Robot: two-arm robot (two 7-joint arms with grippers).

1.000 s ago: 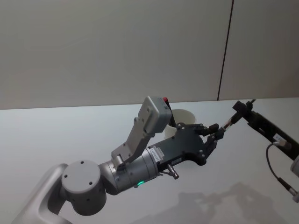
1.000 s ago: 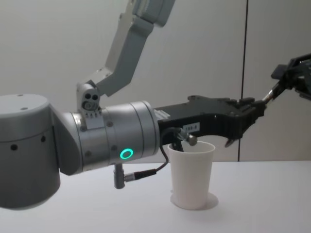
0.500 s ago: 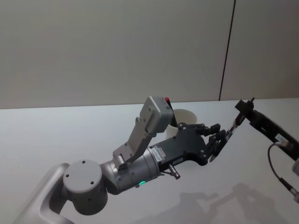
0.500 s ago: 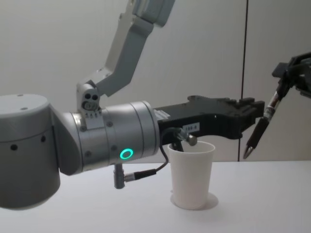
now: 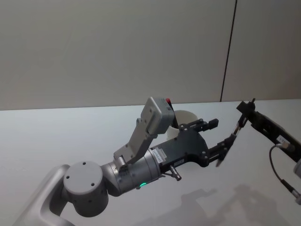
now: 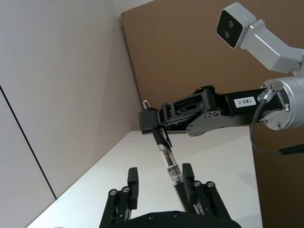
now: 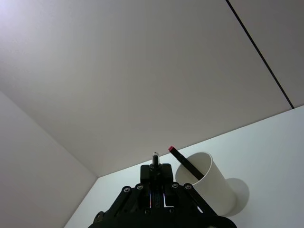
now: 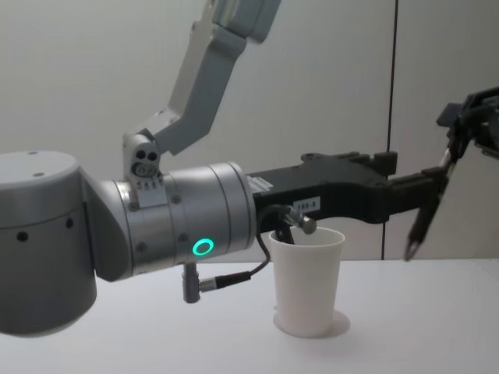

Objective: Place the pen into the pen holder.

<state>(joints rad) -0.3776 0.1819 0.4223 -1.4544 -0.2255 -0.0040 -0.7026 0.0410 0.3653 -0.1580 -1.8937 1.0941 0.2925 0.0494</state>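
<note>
The right gripper [image 8: 454,140] pinches the pen [image 8: 430,204] by its top, high and well to the right of the cup [image 8: 307,279], while the left gripper [image 5: 217,136], fingers spread, seems to bracket its lower half; a mistimed release would drop it on the table [image 5: 56,136].

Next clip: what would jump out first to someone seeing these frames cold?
The eye goes to a handover in mid-air: the right gripper pinches the top of a pen, which hangs slanted between the spread fingers of the left gripper, to the right of the white paper cup. The cup stands upright on the table under the big left arm, already holding a dark pen with a red end.
</note>
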